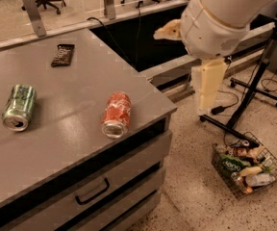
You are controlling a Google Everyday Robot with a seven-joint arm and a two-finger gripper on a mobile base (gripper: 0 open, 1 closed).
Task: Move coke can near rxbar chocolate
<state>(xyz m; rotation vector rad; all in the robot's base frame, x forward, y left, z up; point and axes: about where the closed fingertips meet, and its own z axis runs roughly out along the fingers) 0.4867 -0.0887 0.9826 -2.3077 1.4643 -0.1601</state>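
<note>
The coke can (pixel 116 113) lies on its side near the front right corner of the grey table (pixel 71 81), silver top toward me. The rxbar chocolate (pixel 63 54) lies flat at the table's far side, well apart from the can. My gripper (pixel 168 32) is at the upper right, above the gap beside the table's right edge. It is plainly visible at the end of the big white arm segment (pixel 220 13); both cream fingers show. It is up and to the right of the coke can and touches nothing.
A green can (pixel 19 107) lies on its side at the table's left. Drawers (pixel 93 191) sit under the table front. A wire basket of snacks (pixel 249 165) and a black stand's legs (pixel 254 93) are on the floor at right.
</note>
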